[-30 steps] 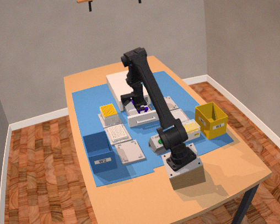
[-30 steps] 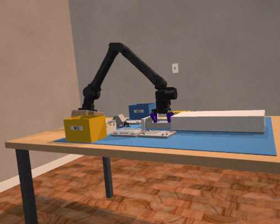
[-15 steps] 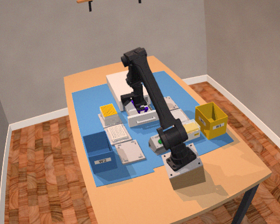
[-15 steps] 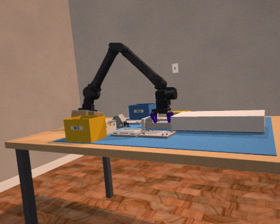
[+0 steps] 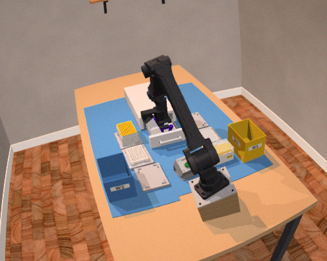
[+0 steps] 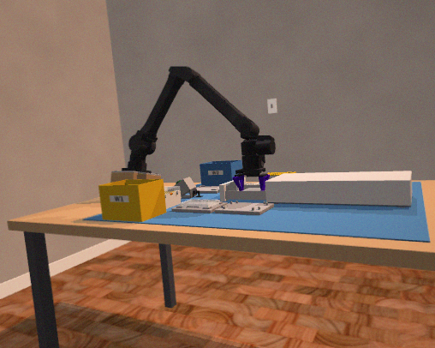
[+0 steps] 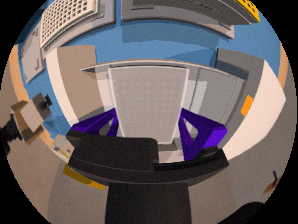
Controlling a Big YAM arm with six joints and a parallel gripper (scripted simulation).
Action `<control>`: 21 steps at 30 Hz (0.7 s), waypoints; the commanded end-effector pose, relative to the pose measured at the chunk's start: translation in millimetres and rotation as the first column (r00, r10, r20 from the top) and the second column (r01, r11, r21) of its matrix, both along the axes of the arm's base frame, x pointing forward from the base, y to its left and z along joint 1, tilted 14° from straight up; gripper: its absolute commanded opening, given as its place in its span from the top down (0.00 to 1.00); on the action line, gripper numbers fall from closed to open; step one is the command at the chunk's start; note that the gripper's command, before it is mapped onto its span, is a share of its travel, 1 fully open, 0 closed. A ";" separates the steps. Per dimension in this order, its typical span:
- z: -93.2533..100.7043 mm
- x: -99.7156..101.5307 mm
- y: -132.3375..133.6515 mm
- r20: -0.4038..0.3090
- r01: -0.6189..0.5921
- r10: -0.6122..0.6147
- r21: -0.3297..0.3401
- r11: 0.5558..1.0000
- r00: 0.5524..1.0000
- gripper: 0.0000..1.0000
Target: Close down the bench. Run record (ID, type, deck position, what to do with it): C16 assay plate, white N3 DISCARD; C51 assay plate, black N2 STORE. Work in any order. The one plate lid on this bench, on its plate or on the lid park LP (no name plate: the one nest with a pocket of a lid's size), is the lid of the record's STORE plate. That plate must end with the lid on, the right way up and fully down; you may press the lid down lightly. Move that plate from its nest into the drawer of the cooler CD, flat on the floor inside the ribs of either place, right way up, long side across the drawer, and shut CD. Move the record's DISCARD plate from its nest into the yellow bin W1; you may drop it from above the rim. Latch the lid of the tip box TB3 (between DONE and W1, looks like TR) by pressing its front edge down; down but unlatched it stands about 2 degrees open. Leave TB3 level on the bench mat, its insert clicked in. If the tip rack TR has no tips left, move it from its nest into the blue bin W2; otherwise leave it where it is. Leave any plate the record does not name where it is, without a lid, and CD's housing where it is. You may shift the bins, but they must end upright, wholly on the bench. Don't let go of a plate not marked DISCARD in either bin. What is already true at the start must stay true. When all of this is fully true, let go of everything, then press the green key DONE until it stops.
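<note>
My gripper [image 5: 162, 126] [image 6: 249, 183] [image 7: 148, 110] is shut on the lidded STORE plate [image 7: 147, 92], gripping its long sides with the purple fingers. It holds the plate low inside the open drawer [image 5: 166, 138] [image 6: 243, 195] [image 7: 136, 66] of the cooler CD [image 5: 136, 96] [image 6: 342, 188]. I cannot tell whether the plate touches the drawer floor. A white assay plate [image 5: 137, 154] [image 7: 69, 6] sits on a nest in front of the tip rack TR [image 5: 126, 128], which shows yellow tips. The tip box TB3 [image 5: 223, 150] stands beside the yellow bin W1 [image 5: 247, 139] [image 6: 133, 199].
The blue bin W2 [image 5: 116, 176] [image 6: 219, 172] stands at the mat's front left, with an empty nest [image 5: 152, 177] next to it. The green key DONE [image 5: 186, 164] lies by the arm's base. Two more nests [image 5: 200, 119] [image 5: 210, 133] lie right of the drawer.
</note>
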State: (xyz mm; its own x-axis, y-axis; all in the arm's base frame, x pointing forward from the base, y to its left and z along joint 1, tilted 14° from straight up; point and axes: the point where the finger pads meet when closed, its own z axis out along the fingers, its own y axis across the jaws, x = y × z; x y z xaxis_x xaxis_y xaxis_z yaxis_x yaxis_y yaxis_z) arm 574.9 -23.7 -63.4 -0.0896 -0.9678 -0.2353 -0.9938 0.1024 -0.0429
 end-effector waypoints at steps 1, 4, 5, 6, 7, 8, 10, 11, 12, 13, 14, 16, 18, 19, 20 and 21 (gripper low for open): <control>16.7 3.4 8.1 0.025 -0.007 0.007 0.000 1.000 1.000 1.00; 17.2 3.6 7.9 0.026 -0.007 0.007 0.000 1.000 1.000 1.00; 17.4 3.7 7.9 0.027 -0.007 0.007 0.000 1.000 1.000 1.00; 17.6 3.7 7.9 0.027 -0.007 0.007 0.000 1.000 1.000 1.00; 17.8 3.8 7.9 0.028 -0.007 0.007 0.000 1.000 1.000 1.00; 18.0 3.9 7.9 0.028 -0.007 0.007 0.000 1.000 1.000 1.00; 18.3 3.9 7.8 0.029 -0.007 0.007 0.000 1.000 1.000 1.00; 18.5 3.9 7.8 0.029 -0.007 0.007 0.000 1.000 1.000 1.00; 18.6 4.0 7.8 0.030 -0.007 0.007 0.000 1.000 1.000 1.00; 18.7 4.0 7.7 0.030 -0.007 0.007 0.000 1.000 1.000 1.00; 17.7 3.1 7.6 0.026 -0.006 0.006 0.000 1.000 1.000 1.00; 16.7 2.6 7.3 0.024 -0.006 0.006 0.000 1.000 1.000 1.00; 16.9 2.7 7.1 0.025 -0.006 0.006 0.000 1.000 1.000 1.00; 16.9 2.7 7.1 0.025 -0.006 0.006 0.000 1.000 1.000 1.00; 17.2 2.8 7.0 0.025 -0.006 0.006 0.000 1.000 1.000 1.00; 17.3 2.9 6.9 0.026 -0.006 0.006 0.000 1.000 1.000 1.00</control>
